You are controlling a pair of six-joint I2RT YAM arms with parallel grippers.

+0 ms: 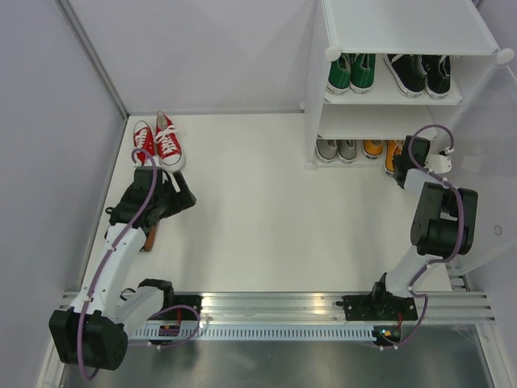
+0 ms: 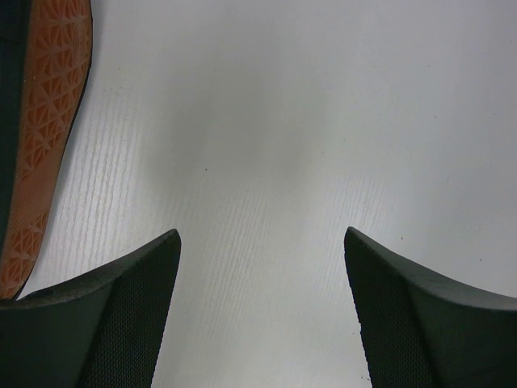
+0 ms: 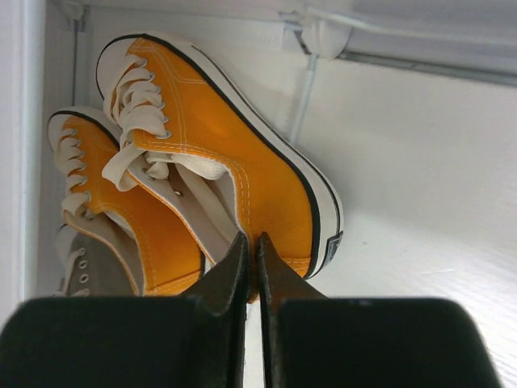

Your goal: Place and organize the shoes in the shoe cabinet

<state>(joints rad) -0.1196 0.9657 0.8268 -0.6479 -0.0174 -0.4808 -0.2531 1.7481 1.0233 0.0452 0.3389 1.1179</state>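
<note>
one orange shoe is pinched by the right hand (at the cabinet); left hand gapes empty.

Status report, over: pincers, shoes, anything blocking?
Left pincer open, empty. Right pincer shut on orange shoe at shoe cabinet lower shelf. Red pair outside, on table. No obstruction seen.

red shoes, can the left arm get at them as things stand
Probably yes: the red shoes sit in the open just beyond the open left gripper, with nothing between them.
</note>
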